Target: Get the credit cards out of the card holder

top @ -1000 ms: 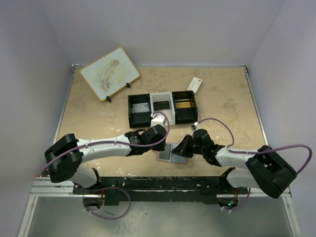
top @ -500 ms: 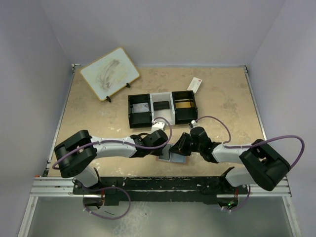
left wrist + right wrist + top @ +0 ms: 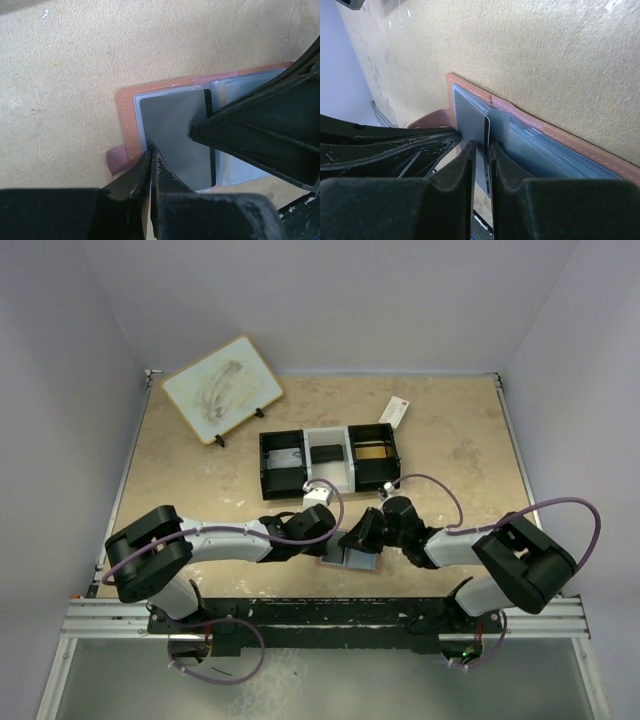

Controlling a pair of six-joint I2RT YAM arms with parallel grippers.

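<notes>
The grey card (image 3: 175,135) looks thin, stiff, slick; right gripper (image 3: 482,150) nips its edge, left gripper (image 3: 151,162) pinches the holder (image 3: 127,120) shut-jawed.

The card holder (image 3: 350,556) lies open on the table (image 3: 460,455), low in the centre of the top view, just ahead of the arm bases. The left gripper (image 3: 322,532) sits at its left edge, the right gripper (image 3: 358,537) at its upper right. A credit card (image 3: 176,139) lies on the holder's left half. Behind the holder, mid-frame, stands the tray (image 3: 330,460). A packet (image 3: 394,412) lies to the tray's upper right, and a board (image 3: 221,388) stands in the upper left.
</notes>
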